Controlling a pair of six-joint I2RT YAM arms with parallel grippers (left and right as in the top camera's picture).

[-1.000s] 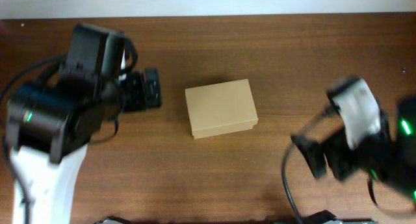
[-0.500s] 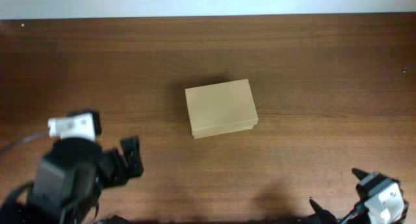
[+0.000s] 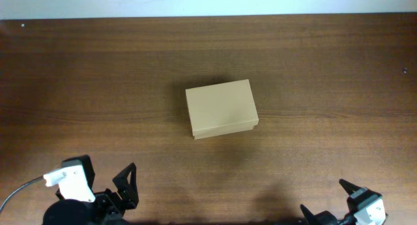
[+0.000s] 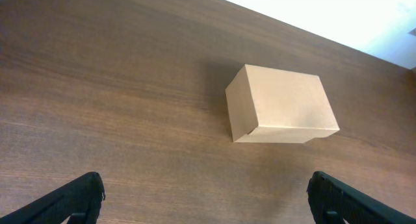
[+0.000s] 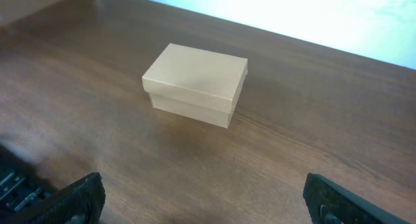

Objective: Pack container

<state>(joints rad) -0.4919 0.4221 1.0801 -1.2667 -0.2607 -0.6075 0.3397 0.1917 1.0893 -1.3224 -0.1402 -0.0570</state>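
- Box (image 3: 221, 109) is seen shut, lid down, in the middle of the bench (image 3: 98, 75), well apart from all fingers.
- Left fingers (image 4: 75, 198) are spread wide, nothing held.
- Right fingers (image 5: 341, 199) are spread wide too, nothing held.

Soft, even light — everything sharp.
Wrist views blow out white up top; faint shadow hugs the container (image 4: 286, 104).

You have a dark wood-grain table (image 3: 78, 75) filling your view, with a pale wall (image 3: 208, 2) strip along 12 o'clock.
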